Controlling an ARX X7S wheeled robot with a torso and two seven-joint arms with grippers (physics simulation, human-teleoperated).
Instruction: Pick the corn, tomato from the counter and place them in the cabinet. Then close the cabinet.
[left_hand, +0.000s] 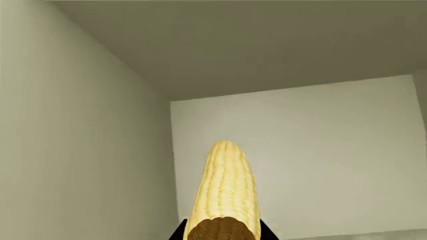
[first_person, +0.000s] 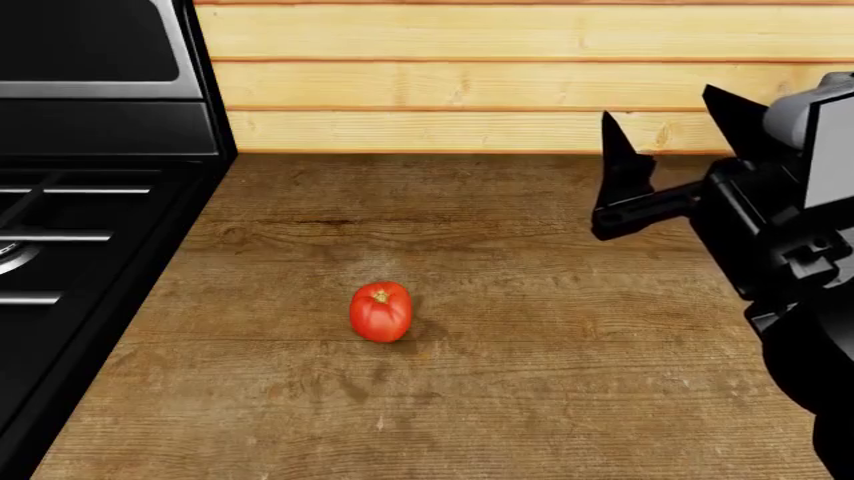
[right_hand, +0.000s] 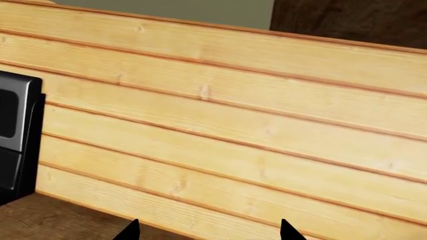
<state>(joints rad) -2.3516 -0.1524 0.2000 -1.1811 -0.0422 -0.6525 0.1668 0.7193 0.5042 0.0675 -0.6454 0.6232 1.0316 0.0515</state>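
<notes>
Corn (left_hand: 225, 192), apparently clamped at its base by the left gripper (left_hand: 223, 235), points long-axis-first into the cabinet corner at frame centre, while the tomato (first_person: 380, 311) lies lower-left of the empty, spread-jawed right gripper (first_person: 667, 160).

Setting: home kitchen, simulator render. Evidence: broad brown wooden counter (first_person: 534, 400) with visible grain; black stove (first_person: 67, 250) flush against counter's left side, burner grates and glossy dark back panel visible. Wall behind counter: pale horizontal wood planks (right_hand: 233, 125). Produce present: tomato (first_person: 380, 311) on counter, corn (left_hand: 225, 195) inside plain grey-white box interior, apparently a cabinet (left_hand: 87, 125). No appliance labels legible.
</notes>
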